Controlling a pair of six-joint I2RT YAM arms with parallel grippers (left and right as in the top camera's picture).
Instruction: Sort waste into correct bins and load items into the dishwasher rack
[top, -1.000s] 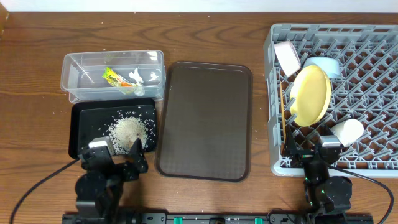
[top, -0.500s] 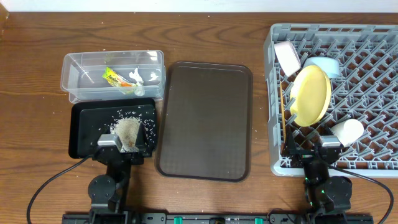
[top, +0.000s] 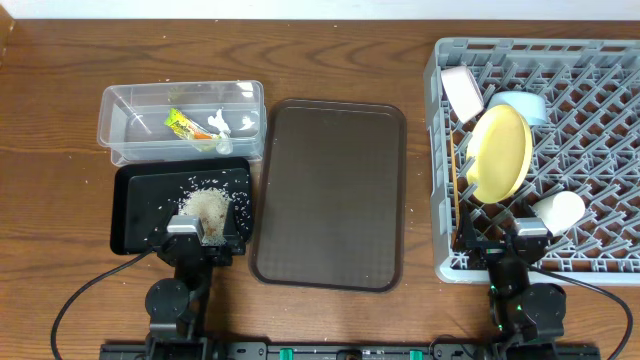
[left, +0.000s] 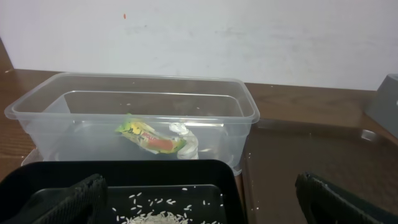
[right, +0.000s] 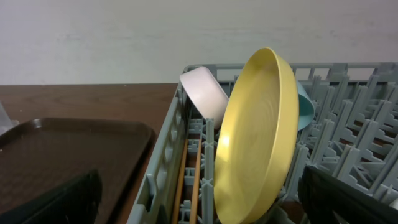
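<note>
Overhead view, stock as I read it from the console, every place given against the flat dark brown serving tray (top: 330, 190) at mid-table.

1. Clear plastic rectangular tub (top: 115, 130), left of the tray at its far end. It holds the small green-and-yellow snack wrapper (top: 181, 123) and the crumpled white tissue bits (top: 220, 124).
2. Black rectangular tub (top: 130, 200), left of the tray at its near end. It holds the loose white rice grains (top: 205, 205), partly heaped and partly scattered.
3. Large grey plastic lattice rack (top: 600, 80), right of the tray. In it are:
   - the round yellow plate (top: 500, 152), standing on edge
   - the white bowl (top: 460, 90) and the light blue bowl (top: 522, 105), at the rack's far end
   - the small white cup (top: 558, 212), at the rack's near end
   - two thin wooden chopsticks (right: 189, 180), lying along the wall closest to the tray
4. Left gripper (top: 200, 241), over the black tub's near edge, left of the tray's near corner. Its fingers are spread wide and I see nothing held.
5. Right gripper (top: 500, 243), at the rack's near wall, right of the tray. Its fingers are spread wide and it holds nothing.
</note>
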